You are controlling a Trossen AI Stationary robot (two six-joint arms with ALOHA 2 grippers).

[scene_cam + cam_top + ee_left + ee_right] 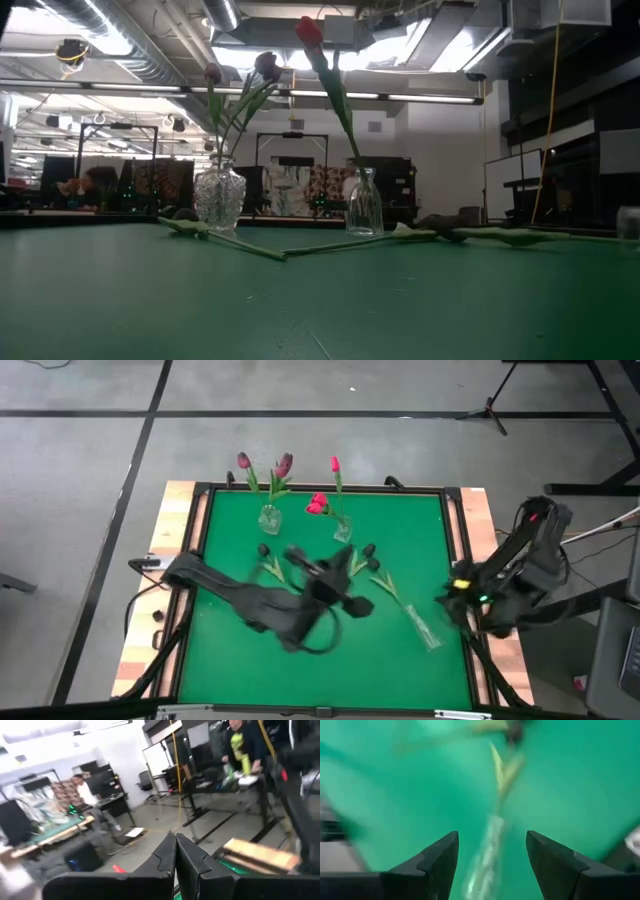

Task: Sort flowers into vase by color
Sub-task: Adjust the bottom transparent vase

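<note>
Green felt-like mat [300, 670] covers the table, framed by a dark rail and pale wooden edging [180, 500]. At 12 o'clock on the mat stand two clear glass vases: a faceted round one [219, 197] holds two dusky purple flowers [265, 66], and a slim bottle-shaped one [364, 203] holds pink flowers [309, 31]. Their stems are thin, with long green leaves. A third clear vase [424, 628] lies on its side toward 4 o'clock, with a flower stem [385, 588] running into its mouth. More flowers with near-black heads [372, 563] lie flat near the centre.

The left gripper [175, 851] sits over the mat's centre with its dark wedge-shaped fingers pressed together, nothing visible between them in the wrist view. The right gripper [491, 857] hangs near the 3 o'clock edge, its jaws spread wide and empty, aimed along the fallen vase.

No writing can be read anywhere. Bare mat lies open from 6 to 9 o'clock. Beyond the table, people sit and stand among desks.
</note>
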